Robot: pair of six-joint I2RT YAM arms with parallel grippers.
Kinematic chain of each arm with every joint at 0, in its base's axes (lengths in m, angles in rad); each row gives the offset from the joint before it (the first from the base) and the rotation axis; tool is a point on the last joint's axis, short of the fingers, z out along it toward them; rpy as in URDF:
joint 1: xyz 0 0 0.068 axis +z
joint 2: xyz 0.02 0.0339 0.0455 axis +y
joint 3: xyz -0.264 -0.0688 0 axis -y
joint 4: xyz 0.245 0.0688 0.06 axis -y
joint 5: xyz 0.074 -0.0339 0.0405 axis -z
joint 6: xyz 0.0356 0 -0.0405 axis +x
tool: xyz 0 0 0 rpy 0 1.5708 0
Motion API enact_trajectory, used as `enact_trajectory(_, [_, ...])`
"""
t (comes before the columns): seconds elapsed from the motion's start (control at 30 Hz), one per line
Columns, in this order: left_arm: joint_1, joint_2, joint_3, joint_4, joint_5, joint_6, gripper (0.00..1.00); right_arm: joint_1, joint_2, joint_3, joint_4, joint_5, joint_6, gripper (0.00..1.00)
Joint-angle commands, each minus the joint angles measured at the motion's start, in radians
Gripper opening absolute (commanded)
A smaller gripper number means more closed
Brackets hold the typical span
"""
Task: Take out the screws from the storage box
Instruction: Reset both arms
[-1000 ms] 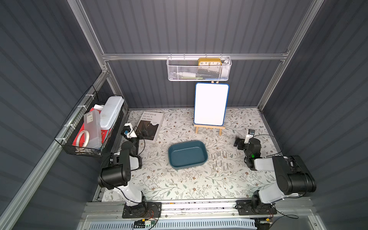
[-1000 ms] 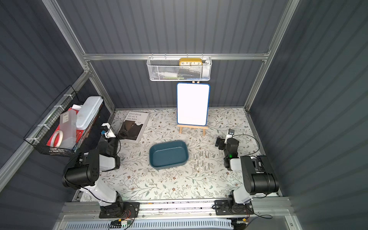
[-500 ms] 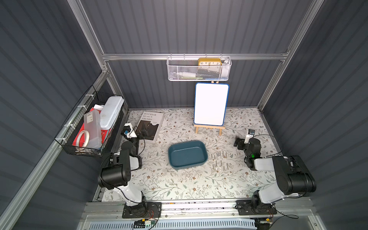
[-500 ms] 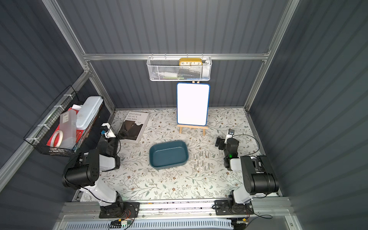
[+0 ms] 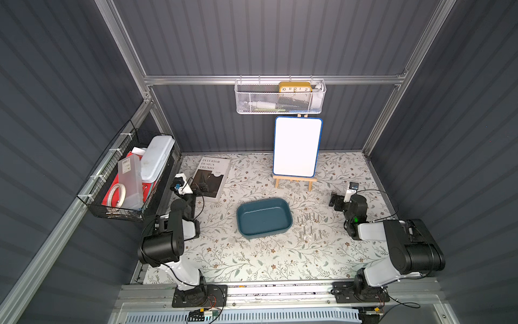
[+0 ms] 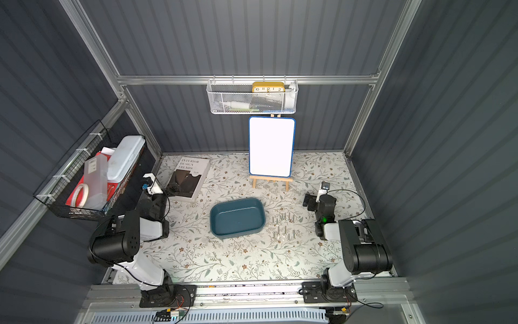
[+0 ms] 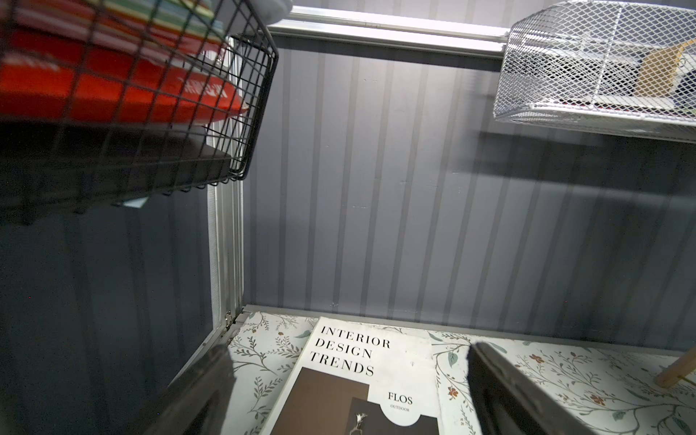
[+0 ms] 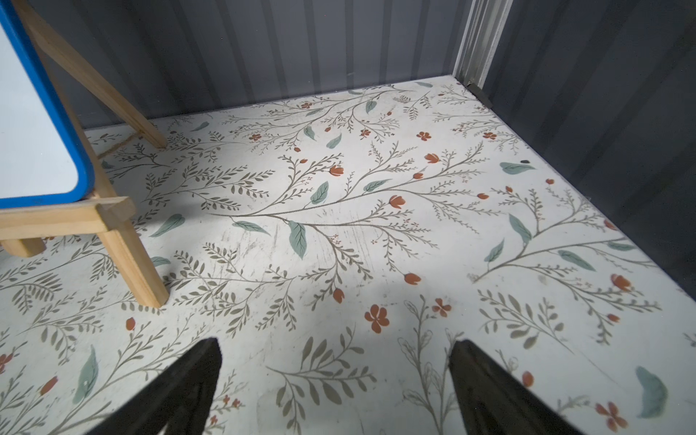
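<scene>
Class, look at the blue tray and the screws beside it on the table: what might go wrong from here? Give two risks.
1. The screws sit loose between the storage box and the open right gripper; a low sweep by that arm might scatter them.
2. They are thin and pale against the patterned table, and neither wrist view shows them, so one may be overlooked.

storage box (image 5: 263, 217) centre, screws (image 5: 309, 227) beside it, whiteboard (image 5: 297, 147) behind, front open
</scene>
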Motion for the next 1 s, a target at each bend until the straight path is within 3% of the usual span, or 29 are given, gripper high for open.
enact_trajectory(0.0, [-0.005,-0.009,0.015,0.018,-0.007,0.013,1.0,-0.001,-0.044,0.015,-0.007,-0.047,-0.021,0.99])
enact_trajectory(0.27, [-0.005,-0.009,0.015,0.018,-0.008,0.014,1.0,-0.001,-0.09,0.018,-0.095,0.009,0.01,0.99])
enact_trajectory(0.5, [-0.006,-0.009,0.015,0.017,-0.008,0.014,0.99,-0.001,0.018,-0.013,0.098,-0.003,-0.003,0.99])
enact_trajectory(0.97, [-0.006,-0.009,0.015,0.017,-0.008,0.014,0.99,-0.001,0.003,0.006,0.035,-0.001,0.005,0.99])
